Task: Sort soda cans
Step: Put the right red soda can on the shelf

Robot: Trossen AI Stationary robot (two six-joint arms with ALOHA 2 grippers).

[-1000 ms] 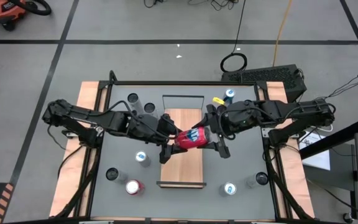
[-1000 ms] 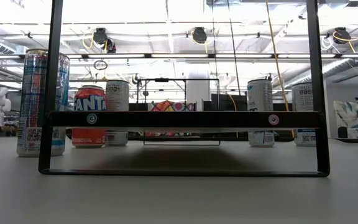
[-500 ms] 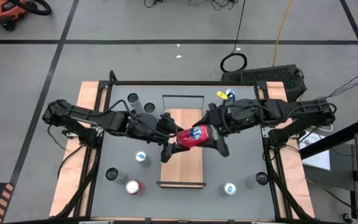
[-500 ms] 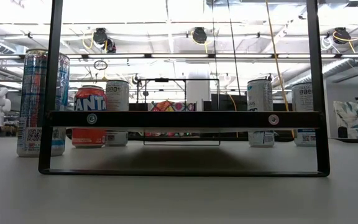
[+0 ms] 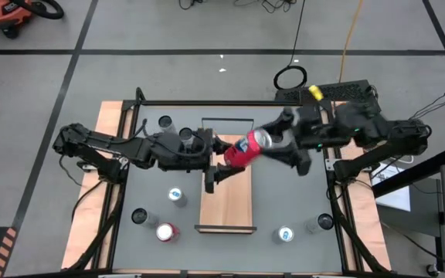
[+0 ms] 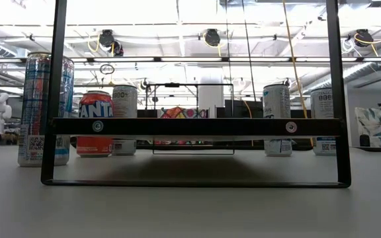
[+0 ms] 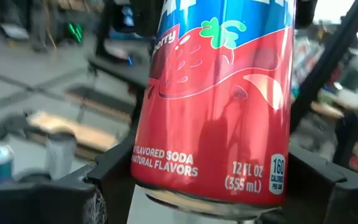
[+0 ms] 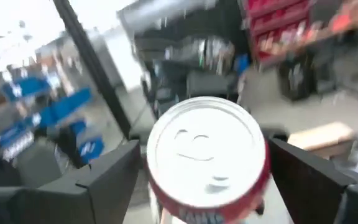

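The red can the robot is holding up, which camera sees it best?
The left wrist view: the red can fills it, label readable. The right wrist view shows mainly its silver top. The high view shows it small, tilted between the left gripper and right gripper. The low view does not clearly show it.

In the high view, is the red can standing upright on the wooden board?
No. The red can is tilted on its side above the wooden board, held between the left gripper and the right gripper.
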